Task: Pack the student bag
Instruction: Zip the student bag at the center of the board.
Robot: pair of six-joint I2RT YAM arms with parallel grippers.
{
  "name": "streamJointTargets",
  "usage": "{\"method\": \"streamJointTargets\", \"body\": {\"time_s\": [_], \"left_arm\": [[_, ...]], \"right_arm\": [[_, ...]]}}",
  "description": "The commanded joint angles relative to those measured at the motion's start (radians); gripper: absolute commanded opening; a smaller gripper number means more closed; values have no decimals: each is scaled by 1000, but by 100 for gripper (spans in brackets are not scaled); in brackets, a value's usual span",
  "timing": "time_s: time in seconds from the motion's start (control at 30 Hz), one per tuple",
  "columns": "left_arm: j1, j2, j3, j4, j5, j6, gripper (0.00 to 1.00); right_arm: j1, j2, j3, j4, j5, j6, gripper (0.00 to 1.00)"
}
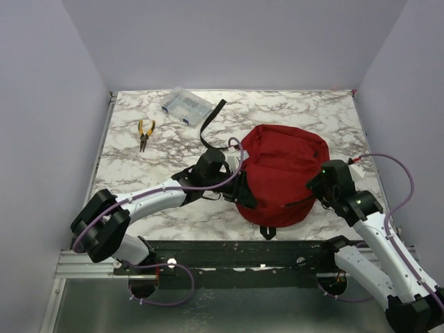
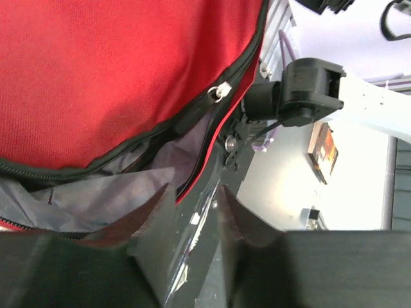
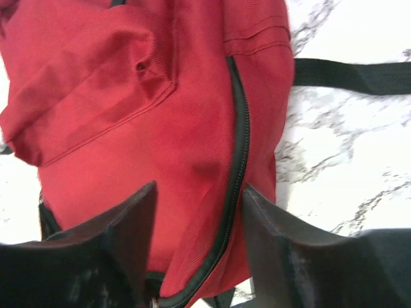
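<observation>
Looking near to far, I see my left claw (image 1: 238,182) (image 2: 192,192) at the red backpack's (image 1: 281,173) (image 2: 96,77) left edge, fingers slightly parted beside its open zip (image 2: 221,90), pinching nothing I can make out. My right claw (image 1: 319,182) (image 3: 199,189), fingers spread, straddles the zip on the backpack's (image 3: 128,96) right side. The backpack lies on the marble table (image 1: 166,149), right of centre. To its left are yellow-handled pliers (image 1: 145,133), a black strap (image 1: 211,121) and a clear plastic box (image 1: 185,105).

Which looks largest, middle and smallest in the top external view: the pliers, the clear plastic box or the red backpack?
1. dark red backpack, by far the largest.
2. clear plastic box, clearly smaller.
3. yellow-handled pliers, shorter and slimmer than the box.
All three lie on the same table, so nearness hardly skews this.
</observation>
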Motion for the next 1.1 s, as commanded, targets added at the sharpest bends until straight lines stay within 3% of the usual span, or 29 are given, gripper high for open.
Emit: {"method": "streamJointTargets", "body": {"time_s": [0.0,0.1,0.27,0.5,0.53,0.57,0.67,0.77,0.97,1.07], "left_arm": [[-15,-17,49,10,24,32,41],[-16,5,75,10,27,35,42],[-59,79,144,11,51,29,45],[-231,213,221,13,43,4,41],[-256,229,225,14,42,-1,40],[-276,244,226,18,36,-9,39],[-314,257,218,25,17,-34,37],[-319,250,216,25,35,-31,34],[-283,141,168,25,12,-5,40],[-246,90,140,26,-16,-14,44]], "right_arm": [[-5,18,58,11,-141,-96,66],[-4,40,60,-36,-273,-80,75],[-4,68,-2,-65,-533,-13,75],[-4,-32,-70,-52,-572,44,66],[-4,-55,-78,-42,-568,42,59],[-4,-76,-92,-33,-566,49,46],[-4,-114,-140,5,-589,61,27],[-5,-130,-195,55,-617,67,1],[-5,-177,-311,247,-623,0,1],[-4,-273,-366,381,-607,-59,0]]}}
